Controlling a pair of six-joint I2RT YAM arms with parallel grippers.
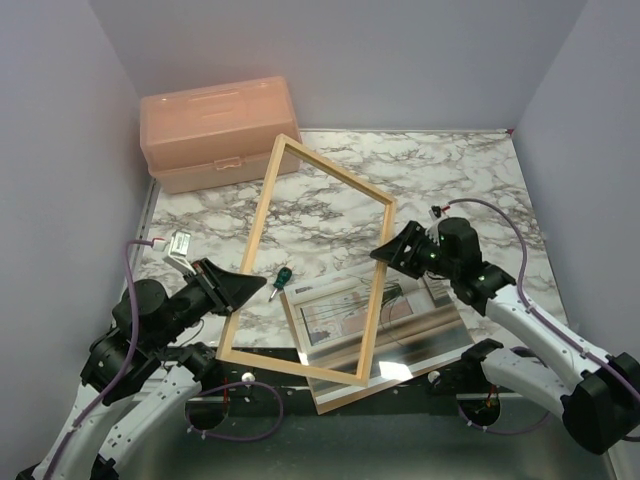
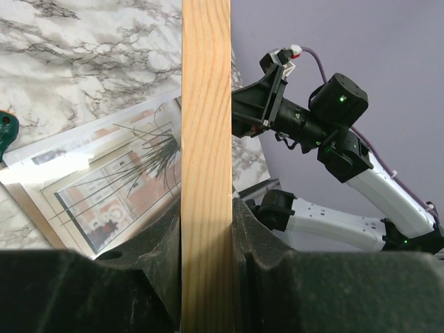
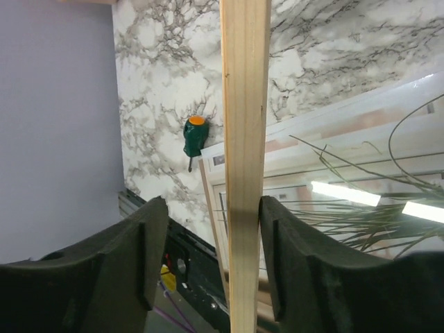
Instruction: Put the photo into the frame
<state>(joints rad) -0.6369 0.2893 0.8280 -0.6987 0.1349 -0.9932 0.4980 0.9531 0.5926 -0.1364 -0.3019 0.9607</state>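
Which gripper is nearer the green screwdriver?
Left. The left gripper clamps one bar of the frame right beside the screwdriver; the right gripper straddles the opposite bar, across the frame from it.

**Clutter on the marble**

A peach plastic toolbox [image 1: 218, 133], lid shut, sits at the upper left against the back wall [image 1: 400, 60]. A green-handled screwdriver [image 1: 282, 279] with an orange end cap lies on the marble tabletop [image 1: 460, 180] near centre. A brown board [image 1: 340, 402] shows its edge at lower centre.

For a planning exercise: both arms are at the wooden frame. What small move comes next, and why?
Probably close the right gripper: its fingers straddle a bar of the frame with a gap, while the left gripper clamps the other bar.
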